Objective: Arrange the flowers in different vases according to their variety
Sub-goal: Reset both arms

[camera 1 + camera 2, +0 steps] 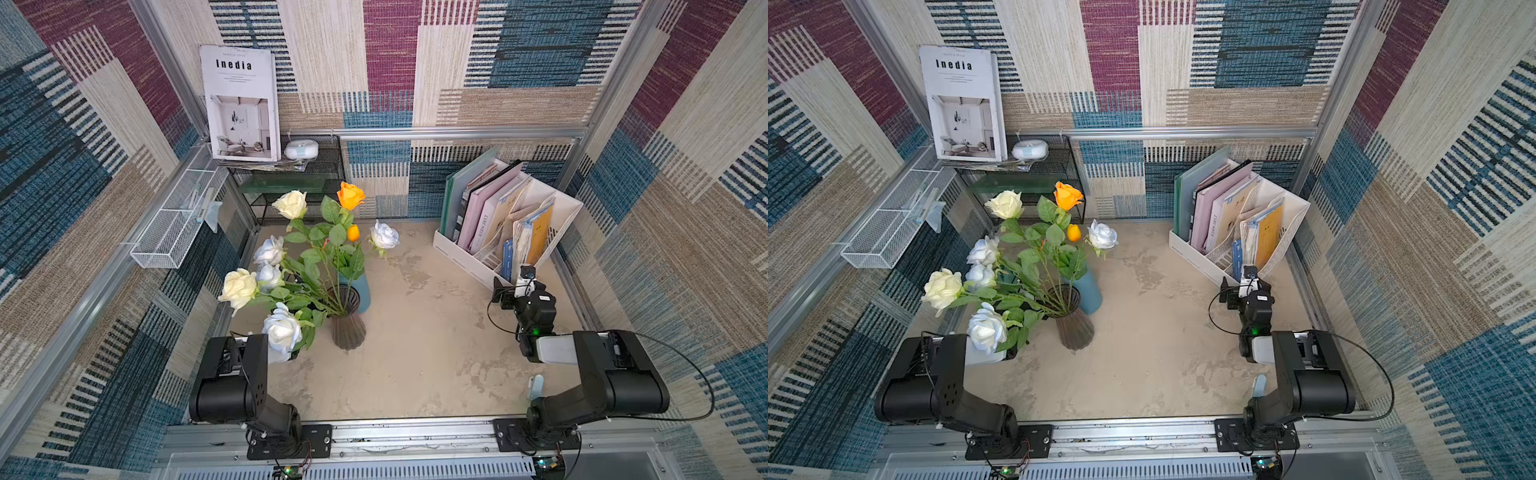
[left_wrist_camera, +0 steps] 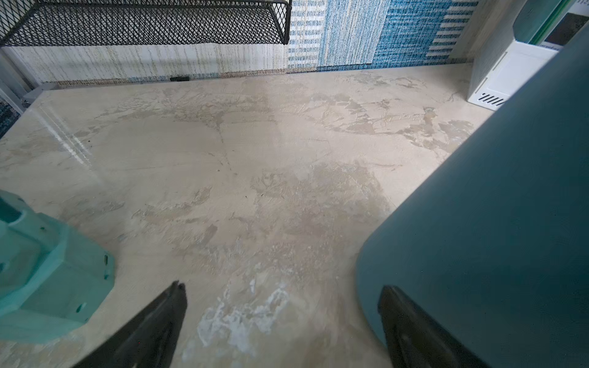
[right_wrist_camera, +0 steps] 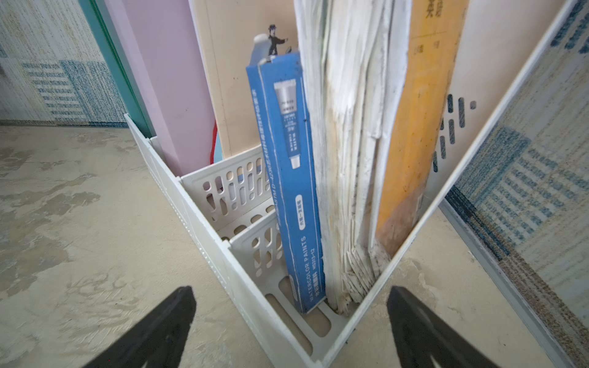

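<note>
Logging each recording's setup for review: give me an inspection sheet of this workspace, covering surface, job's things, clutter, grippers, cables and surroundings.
Surface: beige mottled tabletop, patchy finish.
Job's things: roses and one orange tulip bunched over the smoky brown ribbed vase and blue vase, which stand close together; which stem sits in which vase is partly hidden.
Clutter: white file organizer, black mesh shelf, magazine, white wire basket, teal plastic item.
Grippers: left gripper open, empty, beside the blue vase; right gripper open, empty, facing the organizer.
Cables: black cable loops off the right arm.
Surroundings: woven patchwork walls, aluminium frame.
</note>
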Controlling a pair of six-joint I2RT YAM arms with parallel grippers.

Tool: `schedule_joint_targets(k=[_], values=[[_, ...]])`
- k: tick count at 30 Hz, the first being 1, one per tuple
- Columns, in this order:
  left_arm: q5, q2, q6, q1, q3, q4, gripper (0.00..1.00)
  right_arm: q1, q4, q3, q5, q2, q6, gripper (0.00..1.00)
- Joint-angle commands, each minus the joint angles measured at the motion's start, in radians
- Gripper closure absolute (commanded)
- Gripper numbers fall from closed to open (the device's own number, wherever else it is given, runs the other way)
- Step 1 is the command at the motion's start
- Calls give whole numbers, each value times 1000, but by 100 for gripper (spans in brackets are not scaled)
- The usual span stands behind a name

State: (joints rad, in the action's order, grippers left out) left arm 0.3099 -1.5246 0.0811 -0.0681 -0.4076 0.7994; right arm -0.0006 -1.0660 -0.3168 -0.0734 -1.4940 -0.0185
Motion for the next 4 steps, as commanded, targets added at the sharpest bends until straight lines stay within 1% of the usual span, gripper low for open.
schedule_joint_targets(k=[1,4], values=[[3,-4,-1,-1,-8,5,1,1,-6,-3,3,-2,4,1],[6,-3,-3,-3,-8,3,1,1,-5,-4,3,-2,4,1]])
